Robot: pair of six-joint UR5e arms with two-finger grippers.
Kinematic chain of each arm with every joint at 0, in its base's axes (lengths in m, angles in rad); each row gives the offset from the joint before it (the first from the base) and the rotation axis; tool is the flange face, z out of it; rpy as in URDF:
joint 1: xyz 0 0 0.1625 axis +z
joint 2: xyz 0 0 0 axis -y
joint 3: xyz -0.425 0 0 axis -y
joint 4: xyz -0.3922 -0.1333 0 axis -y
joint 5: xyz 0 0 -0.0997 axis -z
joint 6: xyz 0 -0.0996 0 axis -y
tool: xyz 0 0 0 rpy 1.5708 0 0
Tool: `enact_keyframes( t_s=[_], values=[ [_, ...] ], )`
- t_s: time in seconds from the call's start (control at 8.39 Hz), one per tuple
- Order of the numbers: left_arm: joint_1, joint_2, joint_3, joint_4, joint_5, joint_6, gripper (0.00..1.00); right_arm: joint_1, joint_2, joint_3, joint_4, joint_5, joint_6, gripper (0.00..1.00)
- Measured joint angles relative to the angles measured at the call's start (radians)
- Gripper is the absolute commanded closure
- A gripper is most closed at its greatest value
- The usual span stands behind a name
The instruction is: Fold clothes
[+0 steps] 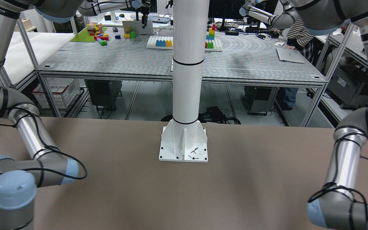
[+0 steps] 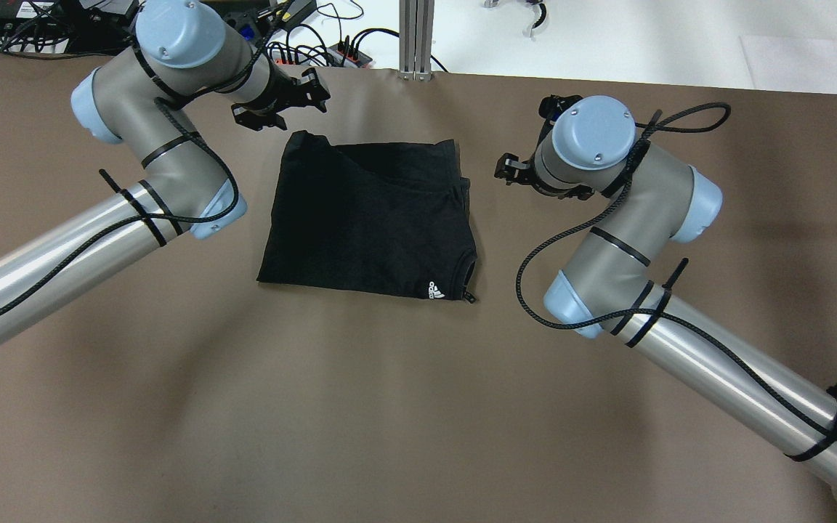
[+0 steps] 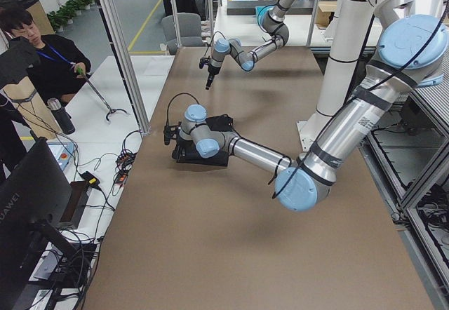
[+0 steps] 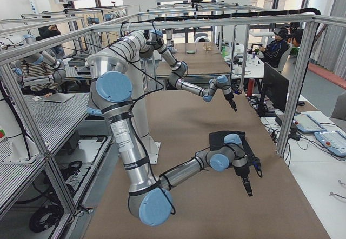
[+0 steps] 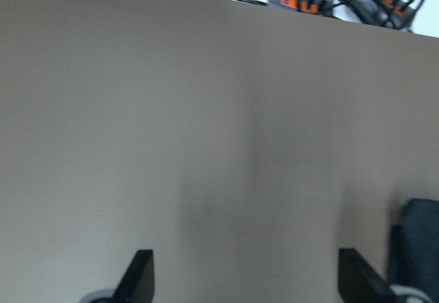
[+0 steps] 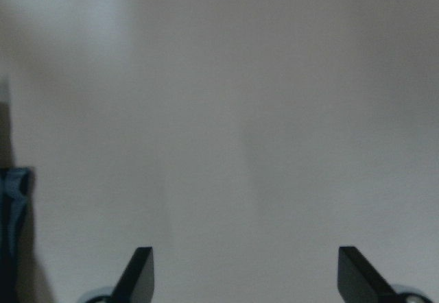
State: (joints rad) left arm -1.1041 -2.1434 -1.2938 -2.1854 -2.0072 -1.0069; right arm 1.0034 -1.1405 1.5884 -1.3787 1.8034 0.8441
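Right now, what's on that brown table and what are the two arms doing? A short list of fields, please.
Cloth: black soft fabric garment, folded into a rough rectangle, flat on the table
Marking: small white logo at its lower right corner in the overhead view
Surface: brown table
Left jaws: open, empty, over bare table off the cloth's far left corner
Right jaws: open, empty, over bare table beside the cloth's right edge

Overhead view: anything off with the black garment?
Slightly. The black garment lies folded but uneven: its layers don't line up along the far and right edges, and an under layer peeks out on the right.
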Motion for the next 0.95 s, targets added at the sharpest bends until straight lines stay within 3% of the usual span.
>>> enact_keyframes(
  t_s=[0.24, 0.48, 0.72, 0.95],
  values=[
    [-0.185, 0.117, -0.014, 0.055, -0.005, 0.352, 0.06, 0.214, -0.137, 0.034, -0.013, -0.001, -0.428, 0.06],
    [-0.379, 0.179, -0.017, 0.139, 0.047, 0.732, 0.06, 0.441, -0.212, 0.042, -0.016, -0.023, -0.796, 0.06],
    [-0.523, 0.218, -0.025, 0.191, 0.118, 0.994, 0.06, 0.625, -0.249, 0.055, -0.024, -0.081, -1.043, 0.06],
    [-0.578, 0.320, -0.086, 0.197, 0.162, 1.087, 0.06, 0.707, -0.308, 0.073, -0.028, -0.179, -1.146, 0.06]
  ],
)
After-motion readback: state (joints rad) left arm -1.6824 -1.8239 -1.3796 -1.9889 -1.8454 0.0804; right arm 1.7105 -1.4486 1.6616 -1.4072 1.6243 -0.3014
